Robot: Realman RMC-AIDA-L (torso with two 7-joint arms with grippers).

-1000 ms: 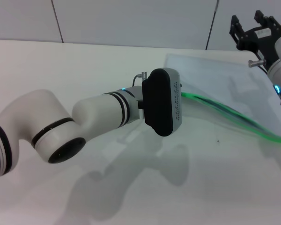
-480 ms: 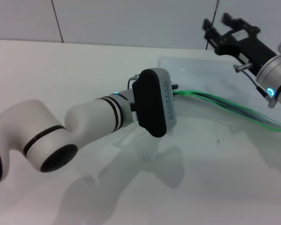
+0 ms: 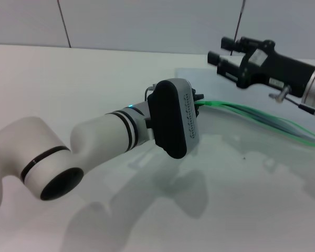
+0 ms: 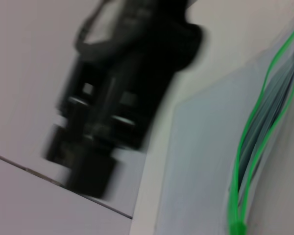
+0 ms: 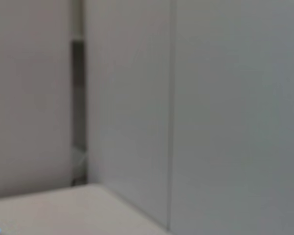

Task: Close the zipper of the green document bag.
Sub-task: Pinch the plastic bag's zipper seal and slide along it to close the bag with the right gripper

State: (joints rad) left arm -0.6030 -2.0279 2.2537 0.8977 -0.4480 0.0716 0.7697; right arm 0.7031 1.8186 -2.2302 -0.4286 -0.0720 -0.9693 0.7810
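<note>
Left wrist view: zipper [image 4: 255, 132] gaping, green document bag [image 4: 196, 166] flat.

The left arm [image 3: 94, 142] is glossy white with black joint rings, a black-and-grey oblong wrist housing and a small blue light; the right gripper [image 3: 226, 52] is black.

Head cam high; 2 wrist cams close
</note>
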